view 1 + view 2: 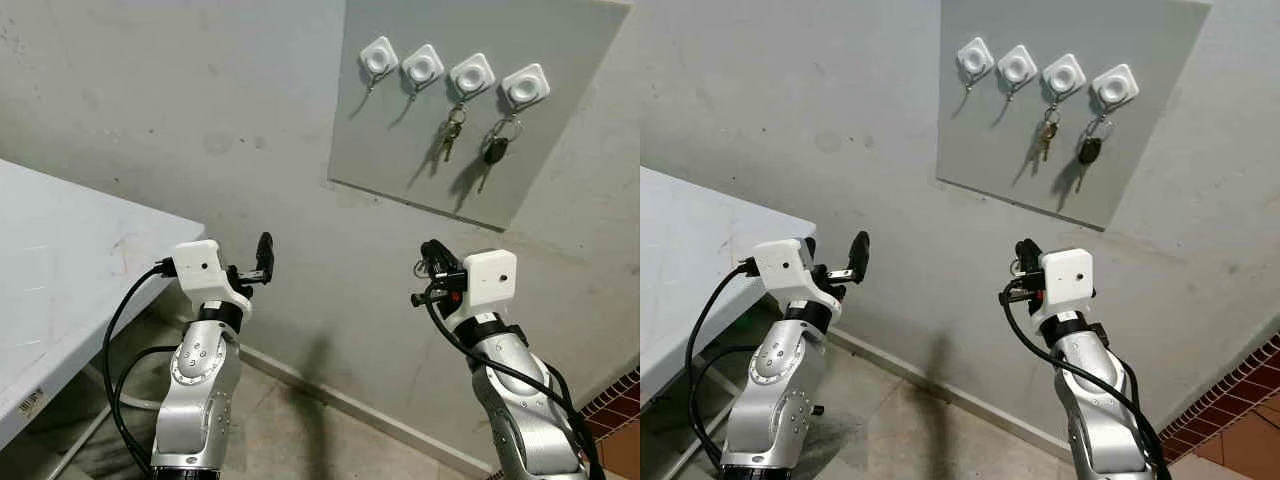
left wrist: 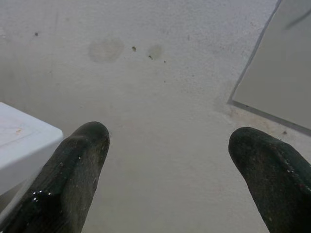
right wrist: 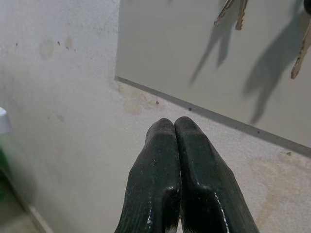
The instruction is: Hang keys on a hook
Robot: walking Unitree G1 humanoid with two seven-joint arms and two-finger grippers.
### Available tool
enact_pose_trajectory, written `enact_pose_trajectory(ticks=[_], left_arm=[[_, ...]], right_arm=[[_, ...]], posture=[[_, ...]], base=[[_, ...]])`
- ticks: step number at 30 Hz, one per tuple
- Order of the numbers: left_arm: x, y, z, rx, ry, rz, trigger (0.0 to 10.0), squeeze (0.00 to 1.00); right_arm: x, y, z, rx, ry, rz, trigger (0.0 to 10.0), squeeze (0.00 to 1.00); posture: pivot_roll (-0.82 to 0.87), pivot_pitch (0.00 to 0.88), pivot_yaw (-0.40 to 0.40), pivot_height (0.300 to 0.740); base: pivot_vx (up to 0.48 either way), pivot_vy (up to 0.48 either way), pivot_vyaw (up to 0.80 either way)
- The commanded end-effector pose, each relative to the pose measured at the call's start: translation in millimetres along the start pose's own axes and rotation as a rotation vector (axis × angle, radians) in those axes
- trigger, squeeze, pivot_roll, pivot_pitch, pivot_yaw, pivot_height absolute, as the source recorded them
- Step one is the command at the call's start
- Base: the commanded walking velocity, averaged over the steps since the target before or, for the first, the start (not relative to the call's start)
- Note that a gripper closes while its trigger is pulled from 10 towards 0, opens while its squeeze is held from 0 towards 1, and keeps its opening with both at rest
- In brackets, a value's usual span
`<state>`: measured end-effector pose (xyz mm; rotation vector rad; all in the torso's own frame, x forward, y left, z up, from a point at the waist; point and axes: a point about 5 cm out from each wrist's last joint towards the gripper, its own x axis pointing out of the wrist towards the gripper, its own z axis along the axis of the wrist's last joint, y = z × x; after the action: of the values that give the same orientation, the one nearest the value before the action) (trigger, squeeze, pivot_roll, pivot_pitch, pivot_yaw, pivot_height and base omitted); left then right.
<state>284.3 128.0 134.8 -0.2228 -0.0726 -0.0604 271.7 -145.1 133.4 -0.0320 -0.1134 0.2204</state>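
A grey board [image 1: 570, 160] on the wall carries a row of white hooks. The two left hooks [image 1: 379, 56] [image 1: 422, 66] are bare. A small key bunch [image 1: 452, 132] hangs from the third hook [image 1: 472, 75]. A key with a black fob [image 1: 497, 150] hangs from the fourth hook [image 1: 525, 86]. My right gripper [image 1: 431, 254] is raised below the board, shut on a key ring. It points at the board's lower edge [image 3: 194, 109]. My left gripper [image 1: 260, 260] is open and empty, held up facing the bare wall left of the board.
A white table [image 1: 60, 270] stands at my left, its corner close to the left arm. The plaster wall [image 1: 200, 120] is right ahead. A pale baseboard [image 1: 330, 395] runs along the tiled floor, with red tiles [image 1: 615, 400] at the far right.
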Motion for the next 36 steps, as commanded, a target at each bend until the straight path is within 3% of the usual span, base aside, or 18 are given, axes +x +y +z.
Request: enact_pose_trajectory(ticks=[1,10,16,18,24,36], left_arm=[[1.1,-4.3,2,-0.004,-0.003,-0.006,10.0,0.0],[0.2,-4.1,1,0.01,0.005,-0.007,10.0,0.0],[4.9,-12.3,7,0.027,-0.006,-0.081,10.0,0.0],[9.4,-18.8,13,0.07,-0.023,-0.141,10.0,0.0],[19.5,-33.2,24,0.097,-0.052,-0.25,10.0,0.0],[33.0,-57.7,45,0.096,-0.105,-0.414,10.0,0.0]], right_arm=[[1.1,-1.0,4,-0.004,-0.013,-0.006,10.0,0.0],[1.7,-0.5,4,0.002,-0.012,-0.005,10.0,0.0],[9.9,2.7,9,0.01,-0.036,0.016,10.0,0.0],[16.8,5.2,14,0.008,-0.056,0.034,10.0,0.0],[35.0,5.7,27,0.0,-0.104,0.056,10.0,0.0],[72.5,5.1,60,0.001,-0.23,0.072,10.0,0.0]], posture=[[-0.01,0.014,-0.051,0.74],[-0.01,0.02,-0.052,0.74],[-0.01,0.023,-0.05,0.74],[-0.01,0.025,-0.048,0.74],[-0.01,0.027,-0.051,0.74],[0.0,0.022,-0.048,0.74]], base=[[0.0,0.0,0.0],[0.0,0.0,0.0],[0.0,0.0,0.0],[0.0,0.0,0.0],[0.0,0.0,0.0],[0.0,0.0,0.0]])
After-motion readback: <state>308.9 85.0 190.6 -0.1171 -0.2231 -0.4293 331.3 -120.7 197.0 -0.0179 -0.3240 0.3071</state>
